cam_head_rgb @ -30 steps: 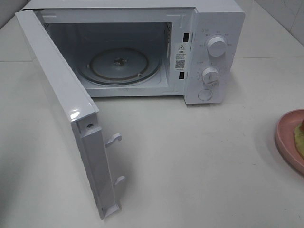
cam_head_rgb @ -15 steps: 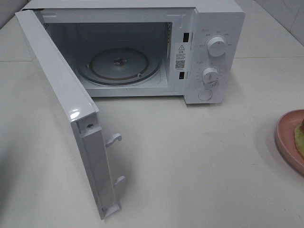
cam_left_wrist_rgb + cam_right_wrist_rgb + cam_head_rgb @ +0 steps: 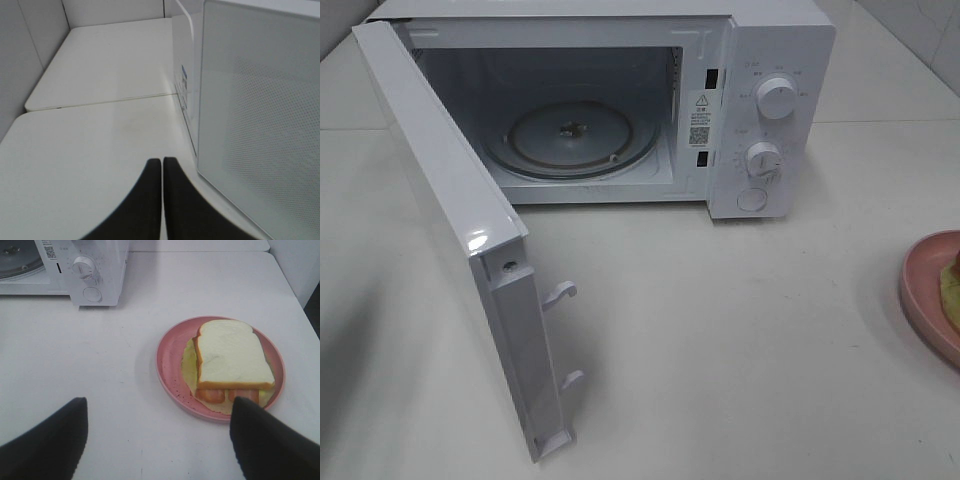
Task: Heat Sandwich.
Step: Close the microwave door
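Note:
The sandwich [image 3: 232,352], white bread with a tan crust over pale yellow-green filling and red slices, lies on a round pink plate [image 3: 170,355]. My right gripper [image 3: 159,402] hovers open just short of the plate, with nothing between its dark fingers [image 3: 50,440]. The high view catches only the plate's rim [image 3: 920,290] and a sliver of sandwich [image 3: 952,285] at the right edge. My left gripper [image 3: 162,165] is shut on nothing, well above the table beside the outer face of the microwave door [image 3: 260,125]. Neither arm shows in the high view.
The white microwave [image 3: 760,110] stands at the back with its door [image 3: 440,190] swung wide toward the front left. Its glass turntable [image 3: 570,140] is bare. Two knobs [image 3: 777,98] and a button sit on its right panel. White table lies between microwave and plate.
A shadow has spread over the table at the lower left of the high view. The microwave, door and plate have not moved.

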Controlling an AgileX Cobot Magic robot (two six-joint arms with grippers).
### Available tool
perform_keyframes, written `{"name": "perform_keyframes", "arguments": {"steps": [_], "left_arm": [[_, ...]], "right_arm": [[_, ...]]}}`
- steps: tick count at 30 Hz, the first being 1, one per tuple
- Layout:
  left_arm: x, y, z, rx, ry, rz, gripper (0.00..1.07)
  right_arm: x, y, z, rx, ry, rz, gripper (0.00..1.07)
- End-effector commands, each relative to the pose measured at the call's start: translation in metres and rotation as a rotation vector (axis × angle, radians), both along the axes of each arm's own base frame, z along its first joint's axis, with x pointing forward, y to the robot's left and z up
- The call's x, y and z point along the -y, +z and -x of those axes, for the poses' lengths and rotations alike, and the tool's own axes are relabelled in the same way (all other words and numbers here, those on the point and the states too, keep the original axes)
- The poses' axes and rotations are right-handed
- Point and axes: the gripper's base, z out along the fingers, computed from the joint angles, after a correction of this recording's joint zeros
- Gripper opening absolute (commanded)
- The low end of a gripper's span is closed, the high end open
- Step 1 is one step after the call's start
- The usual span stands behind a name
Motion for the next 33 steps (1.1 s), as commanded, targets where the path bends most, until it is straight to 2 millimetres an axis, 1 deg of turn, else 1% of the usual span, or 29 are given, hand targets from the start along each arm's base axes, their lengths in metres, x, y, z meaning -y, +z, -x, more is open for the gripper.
{"name": "perform_keyframes", "arguments": {"steps": [1,4,6,8,10,14,15,17,20,23,24,26,28,33], "left_arm": [[0.007,-0.004,-0.005,0.029,-0.085,0.004,0.0],[0.016,-0.008,-0.015,0.027,-0.18,0.018,0.0],[0.018,-0.009,-0.018,0.022,-0.203,0.023,0.0],[0.024,-0.009,-0.027,0.02,-0.263,0.042,0.0],[0.028,-0.01,-0.029,0.019,-0.283,0.042,0.0],[0.049,-0.015,-0.036,-0.002,-0.37,0.021,0.0],[0.049,-0.015,-0.036,-0.002,-0.37,0.021,0.0],[0.056,-0.019,-0.041,-0.014,-0.373,0.026,0.0],[0.061,-0.022,-0.043,-0.024,-0.373,0.044,0.0],[0.075,-0.023,-0.047,-0.027,-0.408,0.049,0.0],[0.075,-0.023,-0.047,-0.027,-0.408,0.049,0.0],[0.085,-0.024,-0.049,-0.033,-0.43,0.049,0.0],[0.091,-0.026,-0.05,-0.037,-0.439,0.045,0.0],[0.101,-0.028,-0.052,-0.027,-0.428,0.028,0.0]], "right_arm": [[0.0,-0.001,0.003,0.029,-0.002,0.008,0.76],[0.0,-0.001,0.003,0.029,-0.002,0.008,0.76],[0.0,-0.001,0.003,0.029,-0.002,0.008,0.76],[0.0,-0.001,0.003,0.029,-0.002,0.008,0.76],[0.0,-0.001,0.003,0.029,-0.002,0.008,0.76],[0.0,-0.001,0.003,0.029,-0.002,0.008,0.76],[0.0,-0.001,0.003,0.029,-0.002,0.008,0.76],[0.0,-0.001,0.003,0.029,-0.002,0.008,0.76],[0.0,-0.001,0.003,0.029,-0.002,0.008,0.76],[0.0,-0.001,0.003,0.029,-0.002,0.008,0.76],[0.0,-0.001,0.003,0.029,-0.002,0.008,0.76],[0.0,-0.001,0.003,0.029,-0.002,0.008,0.76],[0.0,-0.001,0.003,0.029,-0.002,0.008,0.76],[0.0,-0.001,0.003,0.029,-0.002,0.008,0.76]]}}
